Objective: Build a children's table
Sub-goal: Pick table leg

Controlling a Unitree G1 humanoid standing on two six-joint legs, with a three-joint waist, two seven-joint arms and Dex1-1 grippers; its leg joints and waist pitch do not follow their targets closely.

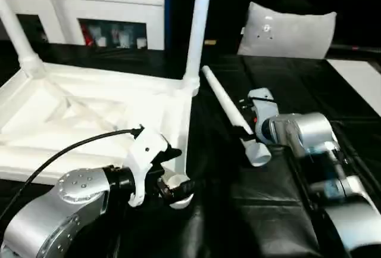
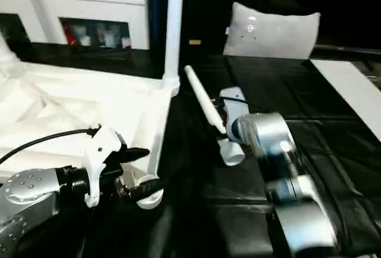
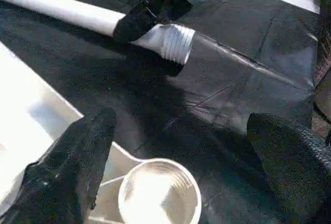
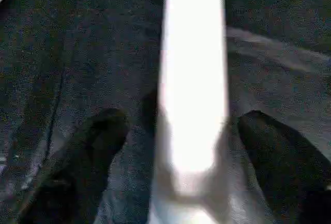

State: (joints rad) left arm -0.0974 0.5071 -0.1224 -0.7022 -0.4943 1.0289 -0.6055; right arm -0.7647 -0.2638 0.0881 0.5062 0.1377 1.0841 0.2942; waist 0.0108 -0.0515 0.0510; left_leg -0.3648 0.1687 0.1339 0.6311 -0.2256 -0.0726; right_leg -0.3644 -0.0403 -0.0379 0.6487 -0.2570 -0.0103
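Tabletop (image 1: pixel 89 115) lies upside down on the black surface (image 1: pixel 309 91), sockets up for legs. Left end effector (image 3: pixel 170 151) hovers released over the empty near socket (image 3: pixel 160 193). At 3 o'clock, right end effector (image 4: pixel 176 146), released, straddles a loose leg (image 1: pixel 229 112).

black mat (image 1: pixel 280 210), upturned tabletop (image 1: pixel 71 115), loose leg (image 1: pixel 229 110), pillow-like bag (image 1: pixel 289 30)

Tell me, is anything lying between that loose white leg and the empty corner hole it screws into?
Nothing visible does: only bare black mat separates the loose leg from the empty corner socket, where the left tool sits.
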